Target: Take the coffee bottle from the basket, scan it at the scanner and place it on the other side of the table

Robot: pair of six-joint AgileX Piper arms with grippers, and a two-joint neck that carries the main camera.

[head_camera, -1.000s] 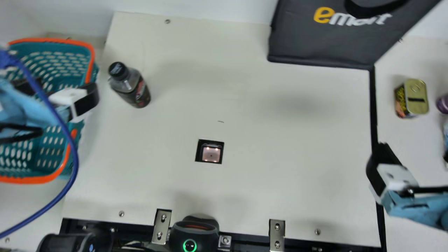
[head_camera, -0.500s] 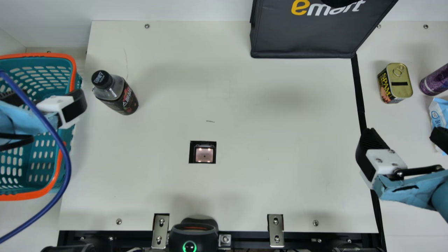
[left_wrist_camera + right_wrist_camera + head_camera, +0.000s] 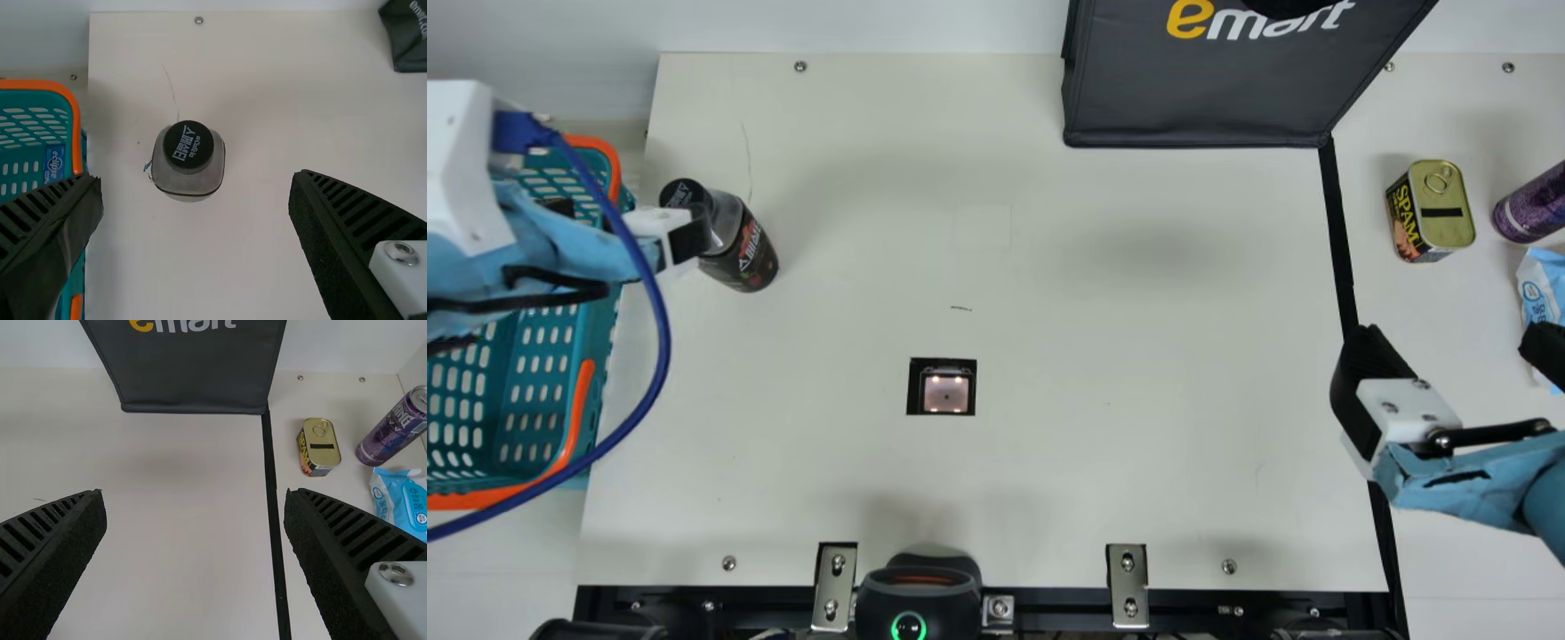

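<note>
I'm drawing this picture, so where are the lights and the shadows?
Main view: tiny bright spots glow in the scanner, and a green ring shines on the black gadget.
Left wrist view: a soft shadow lies beside the basket.
Right wrist view: a faint, blurry-edged shadow lies on the table near the bag.

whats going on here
The left gripper is open above the bottle, which stands on the table beside the basket, not in it. Nothing is held yet. The right gripper is open too and holds nothing. The bottle is away from the scanner and has yet to be taken across.
</note>
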